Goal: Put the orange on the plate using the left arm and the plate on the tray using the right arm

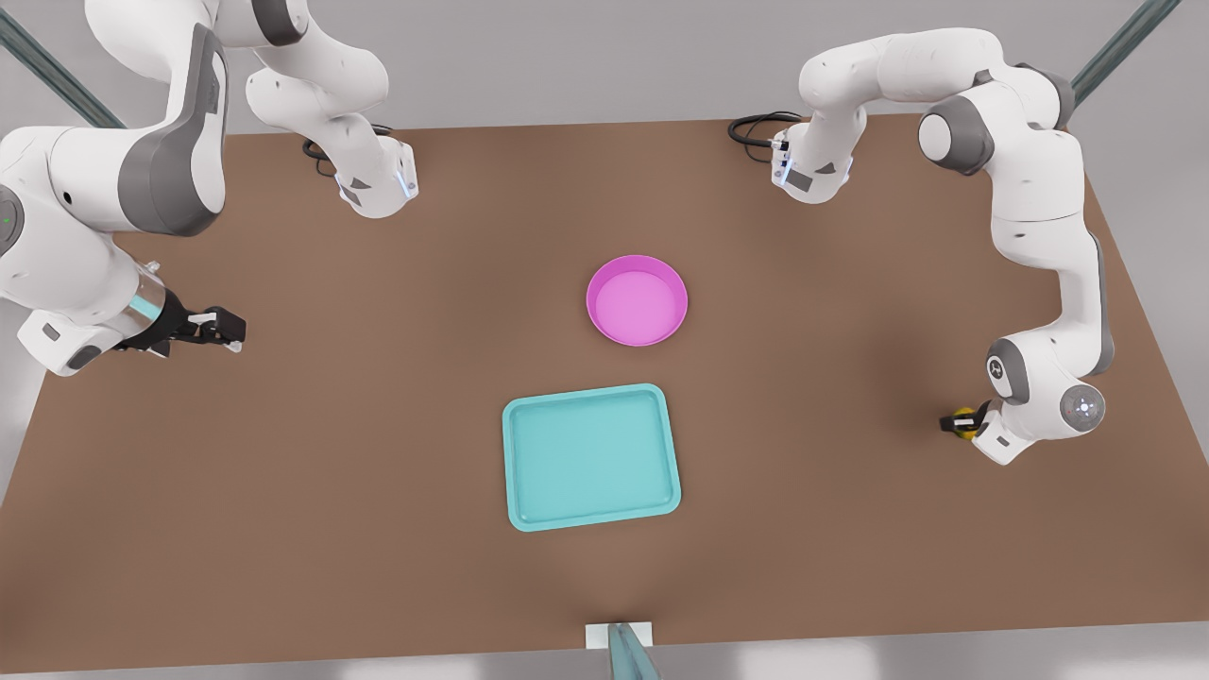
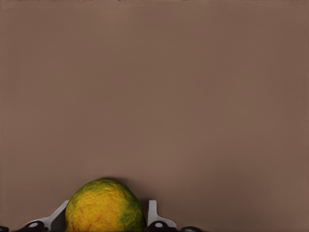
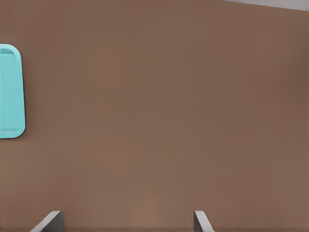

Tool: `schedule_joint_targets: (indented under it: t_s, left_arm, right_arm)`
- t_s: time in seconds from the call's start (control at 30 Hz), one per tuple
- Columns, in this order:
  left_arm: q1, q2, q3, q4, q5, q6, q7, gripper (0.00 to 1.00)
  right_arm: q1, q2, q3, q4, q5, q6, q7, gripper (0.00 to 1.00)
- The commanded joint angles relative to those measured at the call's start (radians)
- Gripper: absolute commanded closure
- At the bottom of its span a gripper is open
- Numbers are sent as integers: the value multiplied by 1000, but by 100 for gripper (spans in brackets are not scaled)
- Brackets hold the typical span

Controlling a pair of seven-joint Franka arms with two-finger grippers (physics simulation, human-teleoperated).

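Left end effector (image 1: 956,421), at the front view's 3 o'clock, is gripping the orange (image 2: 105,206); next, carrying it to the plate (image 1: 637,300). Right end effector (image 1: 222,329) is waiting wide open.

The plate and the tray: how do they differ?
The plate is round and pink; the tray is rectangular with rounded corners and teal. The plate is smaller than the tray. In the front view the plate sits farther back, the tray nearer the camera. Both are shallow, rimmed, empty, resting on the brown table, apart.
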Motion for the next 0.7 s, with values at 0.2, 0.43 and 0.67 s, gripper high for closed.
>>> schedule_joint_targets:
  t_s: [0.2,0.43,0.67]
  left_arm:
    - [-12,-24,-14,-1,-4,-29,-106,39]
    - [-526,-189,-24,-53,-10,-325,-580,38]
    - [-997,-172,-74,22,-183,-437,-1098,37]
  right_arm:
    - [0,0,-1,0,1,0,-1,0]
    - [0,0,-1,0,1,0,-1,0]
    - [0,0,-1,0,1,0,-1,0]
